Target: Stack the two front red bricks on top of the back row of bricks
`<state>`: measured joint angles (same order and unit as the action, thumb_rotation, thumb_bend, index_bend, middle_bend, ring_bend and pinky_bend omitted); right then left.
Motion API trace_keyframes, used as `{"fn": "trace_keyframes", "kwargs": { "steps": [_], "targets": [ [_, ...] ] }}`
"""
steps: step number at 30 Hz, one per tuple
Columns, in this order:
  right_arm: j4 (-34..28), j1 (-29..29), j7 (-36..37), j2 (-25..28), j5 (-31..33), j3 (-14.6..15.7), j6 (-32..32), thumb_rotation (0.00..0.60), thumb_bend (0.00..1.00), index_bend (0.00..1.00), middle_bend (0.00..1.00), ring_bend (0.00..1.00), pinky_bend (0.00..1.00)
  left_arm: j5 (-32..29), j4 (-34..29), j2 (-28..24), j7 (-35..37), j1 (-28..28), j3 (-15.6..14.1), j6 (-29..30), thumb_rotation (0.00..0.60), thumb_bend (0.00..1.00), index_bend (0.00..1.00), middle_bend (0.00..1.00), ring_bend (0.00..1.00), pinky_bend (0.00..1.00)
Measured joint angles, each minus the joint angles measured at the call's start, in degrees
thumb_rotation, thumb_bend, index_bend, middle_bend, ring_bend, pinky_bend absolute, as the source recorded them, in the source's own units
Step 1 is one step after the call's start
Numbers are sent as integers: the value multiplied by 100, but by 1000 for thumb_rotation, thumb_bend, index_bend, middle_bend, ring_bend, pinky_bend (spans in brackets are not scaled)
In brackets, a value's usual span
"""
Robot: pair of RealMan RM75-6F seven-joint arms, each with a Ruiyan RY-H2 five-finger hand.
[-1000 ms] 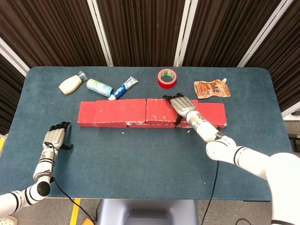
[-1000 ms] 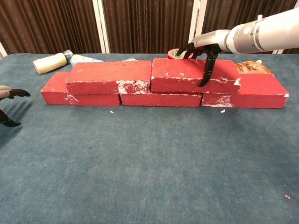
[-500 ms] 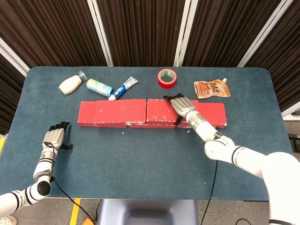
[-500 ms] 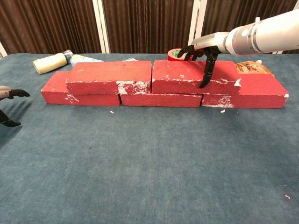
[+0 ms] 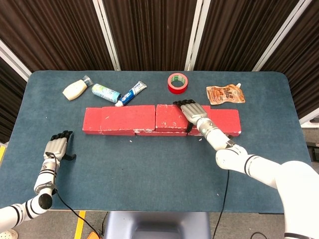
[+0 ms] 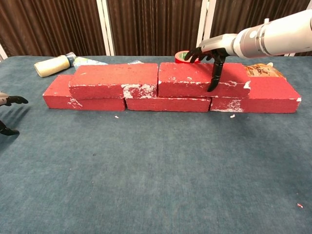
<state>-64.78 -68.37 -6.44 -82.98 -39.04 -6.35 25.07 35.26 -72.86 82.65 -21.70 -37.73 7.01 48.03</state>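
We see two upper bricks (image 6: 114, 80) (image 6: 202, 78) stacked on the back row (image 6: 253, 97); at twelve o'clock behind them, the tape roll (image 5: 177, 82); at ten, the tubes (image 5: 105, 92).

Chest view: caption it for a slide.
Right hand rests on the right upper brick; both upper bricks sit on the back row.

Red bricks (image 6: 113, 80) flecked white, blue-grey table (image 5: 159, 159), red-and-green tape roll (image 5: 177, 82), orange pouch (image 5: 225, 93).

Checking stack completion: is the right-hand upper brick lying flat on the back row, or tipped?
Flat. In the chest view the upper right brick sits level across two lower bricks, with the right hand draped over it.
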Motion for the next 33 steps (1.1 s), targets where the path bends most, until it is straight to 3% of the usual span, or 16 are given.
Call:
{"fn": "trace_keyframes", "kwargs": {
  "steps": [16, 20, 23, 27, 33],
  "targets": [
    [-428, 150, 199, 239, -137, -205, 290, 600, 37, 0, 110, 22, 0, -68, -99, -71, -66, -51, 68, -9, 600, 290, 0, 0, 0, 38],
    [-915, 348, 367, 552, -264, -295, 436, 600, 36, 0, 99, 8, 0, 45, -177, -95, -30, -35, 77, 62, 600, 291, 0, 0, 0, 37],
    [-1710, 709, 545, 1048, -616, -364, 813, 600, 36, 0, 99, 8, 0, 149, -280, -129, 20, -13, 89, 121, 600, 295, 0, 0, 0, 38],
    [-2944, 1465, 743, 1792, -1356, -397, 1838, 600, 32, 0, 99, 8, 0, 278, -433, -184, 51, 31, 74, 216, 600, 297, 0, 0, 0, 39],
    [-3771, 2739, 626, 2417, -2287, -188, 3721, 600, 31, 17, 99, 8, 0, 654, -779, -308, 179, 194, 34, 533, 600, 313, 0, 0, 0, 41]
  ]
}}
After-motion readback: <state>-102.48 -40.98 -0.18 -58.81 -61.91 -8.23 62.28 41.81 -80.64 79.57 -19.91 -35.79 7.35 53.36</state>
